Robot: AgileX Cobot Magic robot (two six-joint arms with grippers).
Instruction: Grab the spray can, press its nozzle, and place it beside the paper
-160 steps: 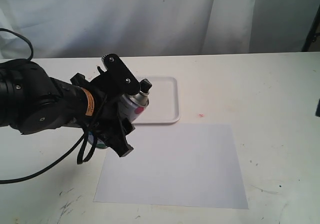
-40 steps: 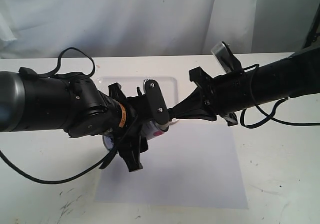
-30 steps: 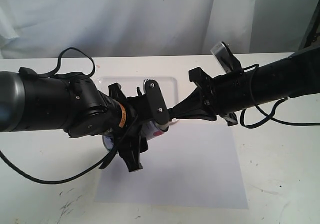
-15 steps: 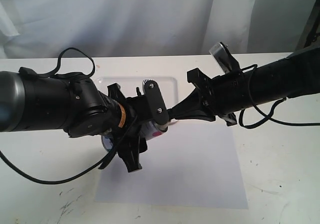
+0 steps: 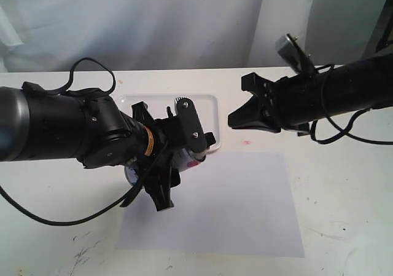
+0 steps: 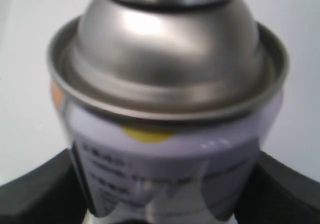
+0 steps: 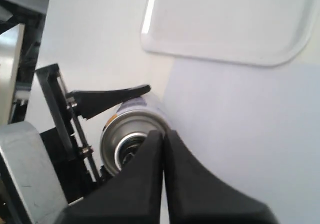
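White counter (image 5: 344,190), pale curtain (image 5: 153,24) hanging behind. Plain white paper (image 5: 245,208) lies flat toward the front. White rimmed tray (image 5: 206,104) sits just behind the paper's far left corner.

Left tool (image 5: 177,160) is clamped on the spray can (image 5: 189,159), with a black finger (image 6: 35,194) on each side of the printed body. Can is tipped over, silver shoulder (image 6: 165,59) pointing toward the right arm. It is held by the tray's near edge and the paper's far left corner. Black nozzle shows at the can's top.

Right tool (image 5: 231,121) has its fingers pressed together, gripping nothing. Its tip aims at the can's top but stands apart from it.

Small red speck (image 5: 247,142) on the counter just off the paper's far edge.
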